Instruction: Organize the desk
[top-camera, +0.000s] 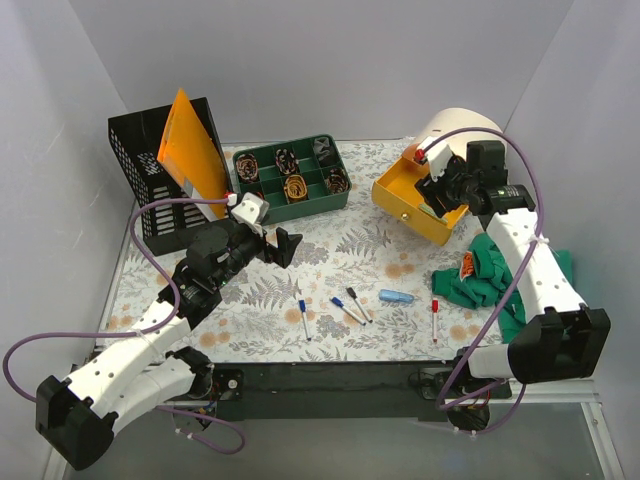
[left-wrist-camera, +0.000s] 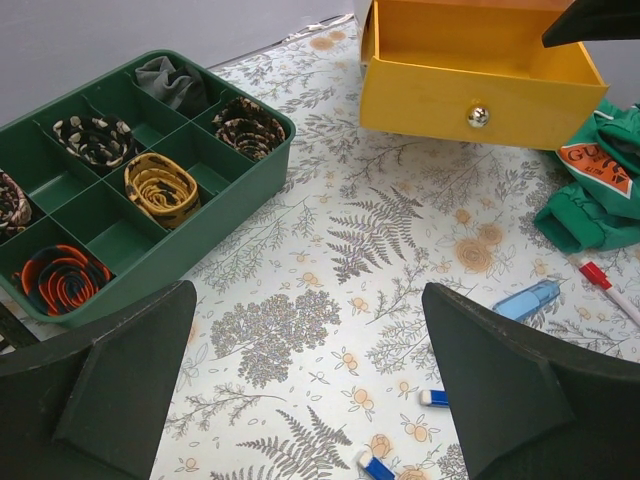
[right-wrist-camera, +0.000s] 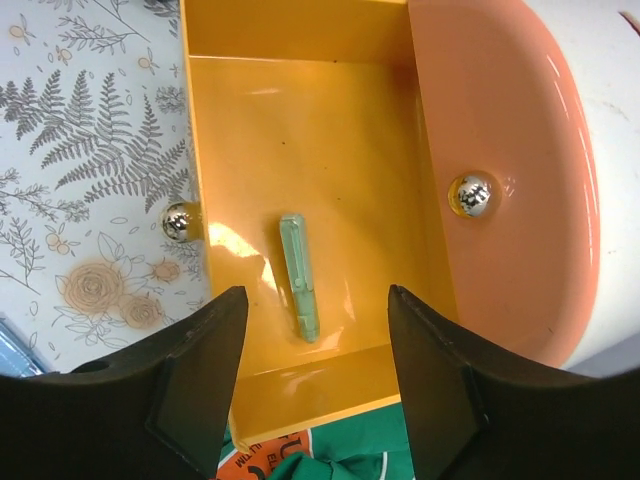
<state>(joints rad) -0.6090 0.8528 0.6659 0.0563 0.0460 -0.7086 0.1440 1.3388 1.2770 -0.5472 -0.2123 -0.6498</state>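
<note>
Right wrist: right tool (right-wrist-camera: 314, 335) spread, holding nothing, above green stick (right-wrist-camera: 300, 276) in drawer (right-wrist-camera: 250, 120).

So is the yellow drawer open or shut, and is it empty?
Open, and not empty. The yellow drawer is pulled out, its inside showing, and one small pale green stick lies on its floor.

We read only "GU", white on the orange patch (left-wrist-camera: 592, 166) of the cloth (left-wrist-camera: 585, 218), ahead-right of the left pincer (left-wrist-camera: 308, 330); the rest blurs.
</note>
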